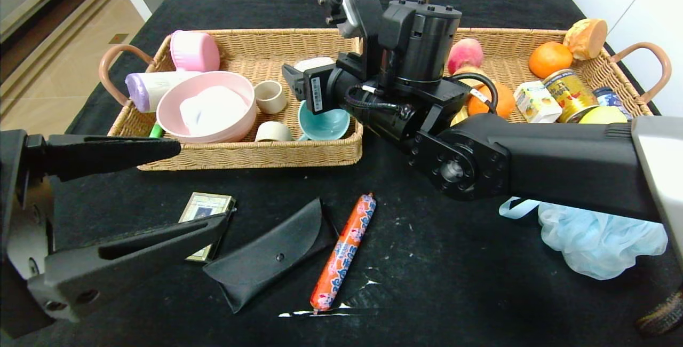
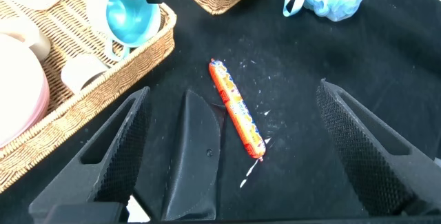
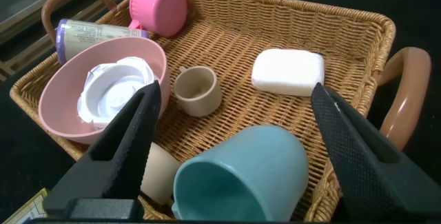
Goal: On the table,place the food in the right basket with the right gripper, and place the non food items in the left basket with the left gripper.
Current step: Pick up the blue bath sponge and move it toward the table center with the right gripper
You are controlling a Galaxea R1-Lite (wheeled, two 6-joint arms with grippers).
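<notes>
A black, lightly scuffed table [image 1: 427, 261] was seen filling the view, with pale flooring and white furniture glimpsed beyond its far edge. Two tan wicker baskets with pinkish loop handles were counted, side by side. In the left basket [image 1: 251, 152] a pink bowl [image 1: 205, 107], three small cups, a pink tub, a lilac-capped tube and one white soap bar [image 3: 287, 72] were noted. In the right basket [image 1: 637, 107] a peach, two oranges, a bread piece, two cans and one small white carton [image 1: 535, 102] were made out.

On the cloth four loose things were counted: one long orange-red printed sausage stick [image 1: 345, 251], lying slantwise near the middle; one black flap pouch [image 1: 272, 253] just beside it; one gold-edged card box [image 1: 205, 213], partly hidden; and one fluffy light-blue bath pouf [image 1: 597, 240] with a ribbon loop, under the right arm.

The right gripper [image 3: 234, 155] was found hanging over the left basket, fingers spread, nothing pinched, the soap bar lying beneath. The left gripper [image 2: 234, 155] was held low over the pouch and sausage, fingers spread wide, empty.
</notes>
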